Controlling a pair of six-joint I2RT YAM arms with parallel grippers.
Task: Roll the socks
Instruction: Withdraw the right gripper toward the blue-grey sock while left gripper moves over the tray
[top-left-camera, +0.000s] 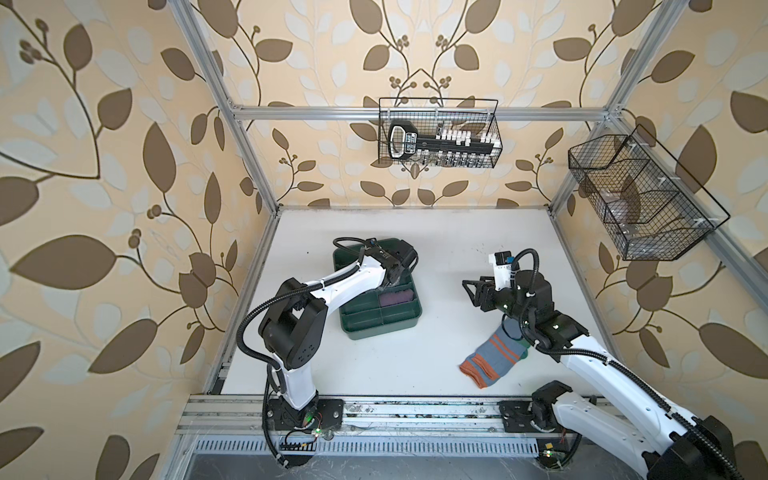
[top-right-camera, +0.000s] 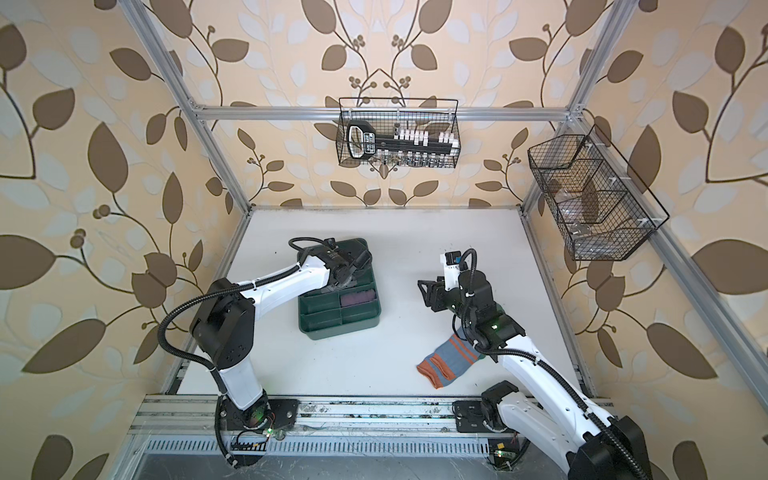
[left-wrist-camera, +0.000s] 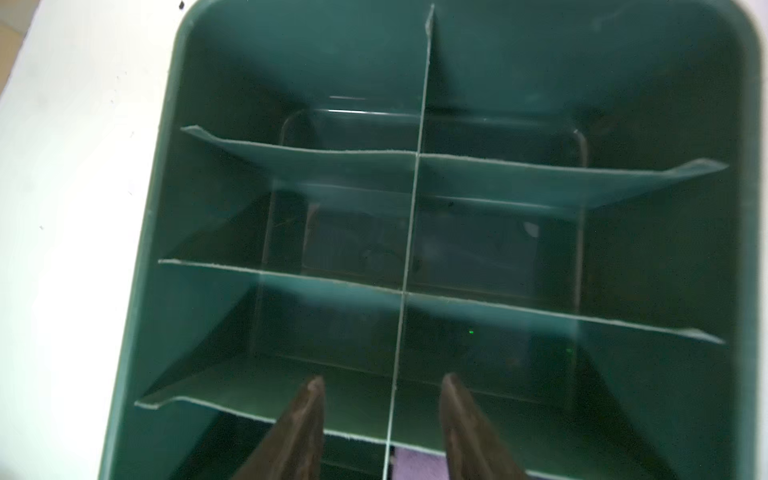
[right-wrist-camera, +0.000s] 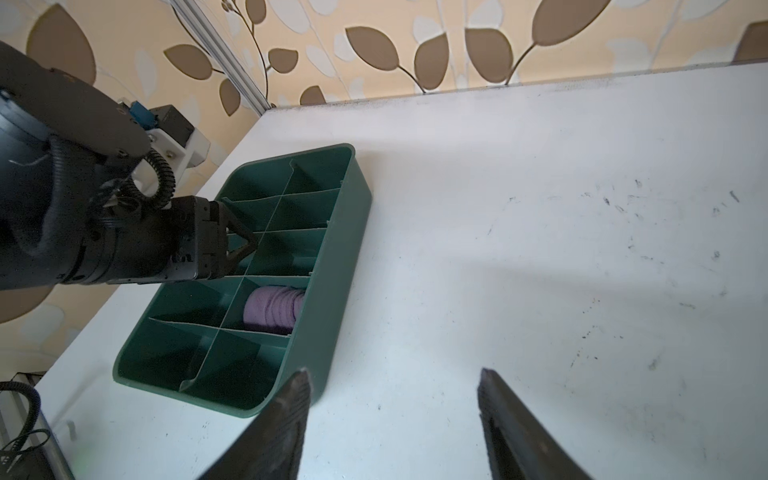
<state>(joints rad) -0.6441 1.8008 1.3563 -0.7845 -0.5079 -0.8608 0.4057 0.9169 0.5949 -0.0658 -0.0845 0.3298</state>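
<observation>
Where the arms work: a matte white tabletop (top-left-camera: 415, 249) (top-right-camera: 415, 257), flecked with small dark scuff marks that show clearly in the right wrist view (right-wrist-camera: 582, 208).
Room: beige wallpaper (top-left-camera: 124, 166) with brown and pale leaves covers three walls, and a silver aluminium frame (top-left-camera: 332, 111) runs up the corners and across the back wall.
Wall storage: a black wire basket (top-left-camera: 438, 133) (top-right-camera: 399, 133) hangs from the back rail and holds a black tool with white pieces. A second black wire basket (top-left-camera: 636, 199) hangs on the right wall; its contents are too faint to name.
Tray: a dark green plastic tray (top-left-camera: 384, 327) (top-right-camera: 338, 330) (right-wrist-camera: 332, 270) divided into compartments sits left of the table's middle.
Rolled sock: a purple knit sock (top-left-camera: 397, 298) (top-right-camera: 357, 297) (right-wrist-camera: 274, 307) lies rolled in a right-column compartment, in the tray's near half.
Flat sock: a grey-blue knit sock with orange stripes and cuff (top-left-camera: 494, 359) (top-right-camera: 451, 359) lies unrolled at the table's near right, partly under the right arm.
Left gripper (left-wrist-camera: 382, 380): inside the tray just beyond the rolled sock. Its fingers are partly spread, one on each side of the long middle divider, and grip nothing.
Right gripper (right-wrist-camera: 390, 374) (top-left-camera: 471, 293): raised over bare table to the right of the tray, with fingers spread and nothing between them.
</observation>
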